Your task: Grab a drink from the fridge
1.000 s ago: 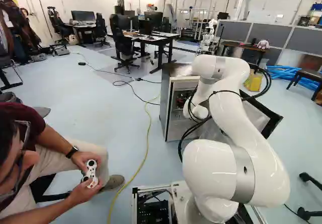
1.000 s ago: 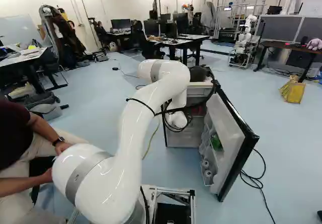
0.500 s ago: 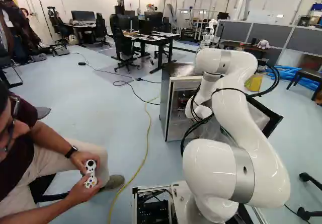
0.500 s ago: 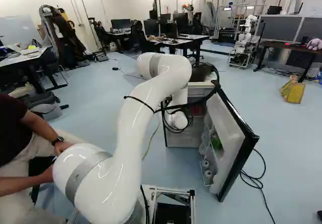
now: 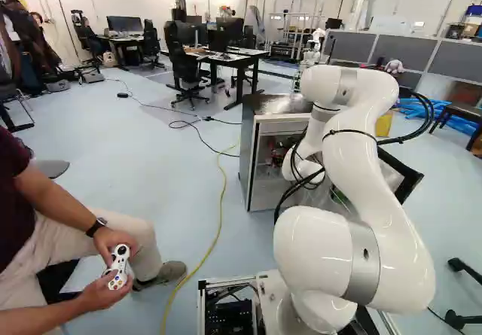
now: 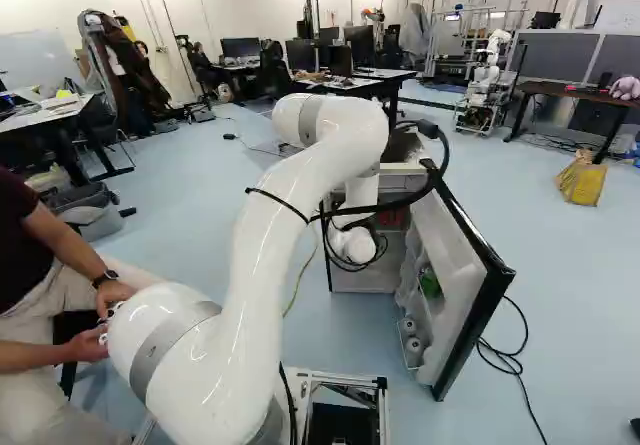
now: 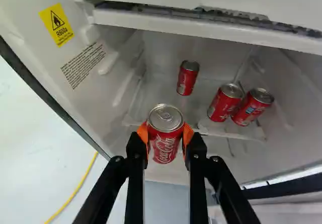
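In the wrist view my gripper (image 7: 165,132) is shut on a red drink can (image 7: 164,146), its orange pads touching the can from both sides. The can stands in front of the open fridge compartment. Behind it, three more red cans (image 7: 188,78) are inside, one apart and two leaning close together (image 7: 225,102) (image 7: 252,106). The fridge (image 5: 247,150) stands ahead of the arm in the left base view. In both base views the arm's wrist hides the gripper and held can.
The open fridge door (image 6: 462,295) reaches toward the base, bottles in its racks. Close at the left of the base sits a person holding a controller (image 5: 119,266). A yellow cable (image 5: 220,214) runs along the floor. Another robot (image 6: 487,85) stands far back.
The arm's upper bend has risen and shifted right in both base views, and its wrist has moved slightly right. The person's hands and controller have moved lower. The base has stayed put.
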Robot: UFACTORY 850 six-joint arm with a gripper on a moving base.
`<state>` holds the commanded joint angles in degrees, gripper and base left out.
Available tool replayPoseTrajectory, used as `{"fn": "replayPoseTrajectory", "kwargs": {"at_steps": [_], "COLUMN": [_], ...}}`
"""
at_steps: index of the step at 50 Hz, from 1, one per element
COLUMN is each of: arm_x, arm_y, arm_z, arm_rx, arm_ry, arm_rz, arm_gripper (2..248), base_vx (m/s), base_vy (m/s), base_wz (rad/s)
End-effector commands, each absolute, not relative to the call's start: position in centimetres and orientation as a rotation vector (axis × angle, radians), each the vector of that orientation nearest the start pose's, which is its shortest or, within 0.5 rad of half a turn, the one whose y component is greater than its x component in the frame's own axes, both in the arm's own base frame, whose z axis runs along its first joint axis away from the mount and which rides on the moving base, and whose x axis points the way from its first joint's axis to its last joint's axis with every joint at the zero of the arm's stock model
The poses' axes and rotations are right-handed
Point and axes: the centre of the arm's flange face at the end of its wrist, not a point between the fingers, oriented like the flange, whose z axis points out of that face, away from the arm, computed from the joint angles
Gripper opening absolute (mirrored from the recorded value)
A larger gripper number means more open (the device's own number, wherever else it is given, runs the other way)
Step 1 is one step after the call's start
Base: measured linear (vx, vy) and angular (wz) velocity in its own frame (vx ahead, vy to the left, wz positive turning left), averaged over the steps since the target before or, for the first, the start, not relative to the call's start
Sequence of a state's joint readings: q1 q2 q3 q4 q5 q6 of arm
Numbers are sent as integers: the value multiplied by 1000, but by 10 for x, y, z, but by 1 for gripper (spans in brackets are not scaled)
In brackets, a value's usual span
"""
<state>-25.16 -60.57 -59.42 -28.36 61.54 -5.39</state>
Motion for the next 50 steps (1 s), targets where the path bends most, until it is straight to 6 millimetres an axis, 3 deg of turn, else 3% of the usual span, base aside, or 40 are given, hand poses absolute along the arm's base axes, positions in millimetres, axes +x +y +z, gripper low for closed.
{"fn": "replayPoseTrajectory", "kwargs": {"at_steps": [17,50], "arm_x": [482,417], "arm_y": [-212,-206], "arm_z": [91,144], "arm_rx": [-2785,-2827], "arm_ry": [-40,67], "arm_rz": [-1561,-1525], "arm_gripper": [87,87], "base_vx": [0,0], "base_vy": [0,0], "base_wz": [0,0]}}
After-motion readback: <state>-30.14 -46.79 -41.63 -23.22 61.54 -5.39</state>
